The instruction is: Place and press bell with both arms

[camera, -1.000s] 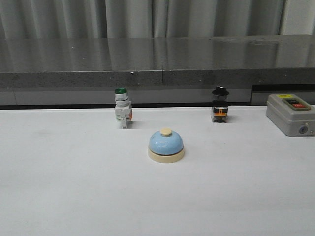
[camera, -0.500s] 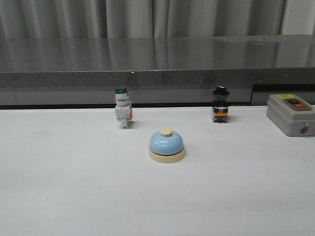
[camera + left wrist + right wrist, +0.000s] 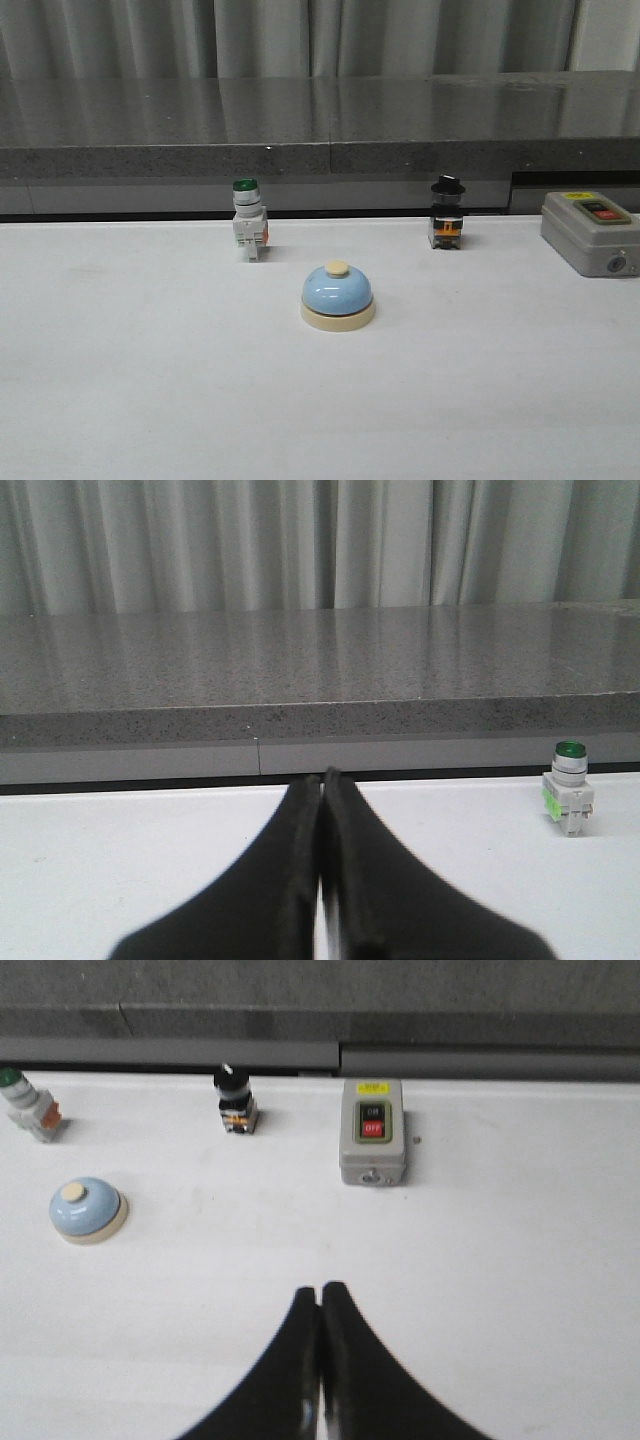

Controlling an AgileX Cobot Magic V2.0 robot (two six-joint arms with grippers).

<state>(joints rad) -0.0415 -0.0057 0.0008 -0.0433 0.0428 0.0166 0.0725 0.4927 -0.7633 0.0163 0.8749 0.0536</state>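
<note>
The bell (image 3: 338, 296) sits upright on the white table (image 3: 140, 400), near the middle of the front view; its light-blue dome rests on a cream round base, with the cream button on top; nothing touches it, and no arm shows in the front view.

Behind the bell and to its left stands the green-capped push-button switch (image 3: 249, 221), white-bodied and upright, near the far edge of the table; behind the bell and to its right stands a black-knobbed selector switch (image 3: 447, 213), also upright; the two are well apart, with the bell nearer to the camera and between them. At the far right lies a grey control box (image 3: 590, 232) with a dark button and a red button on its top face and a yellow label at its far end. Beyond the table runs a dark grey speckled counter (image 3: 320, 125), and behind that hang grey curtains (image 3: 300, 35).

In the left wrist view the left gripper (image 3: 321, 790) is clenched, its two black fingers pressed together with nothing between them; it hangs over bare table, with the green-capped switch off to one side, well apart from the fingertips.

In the right wrist view the right gripper (image 3: 320, 1295) is likewise clenched on nothing, fingers meeting in a thin seam; it hovers above the table, well apart from the bell, the selector switch and the control box, whose buttons read as one dark and one red.
</note>
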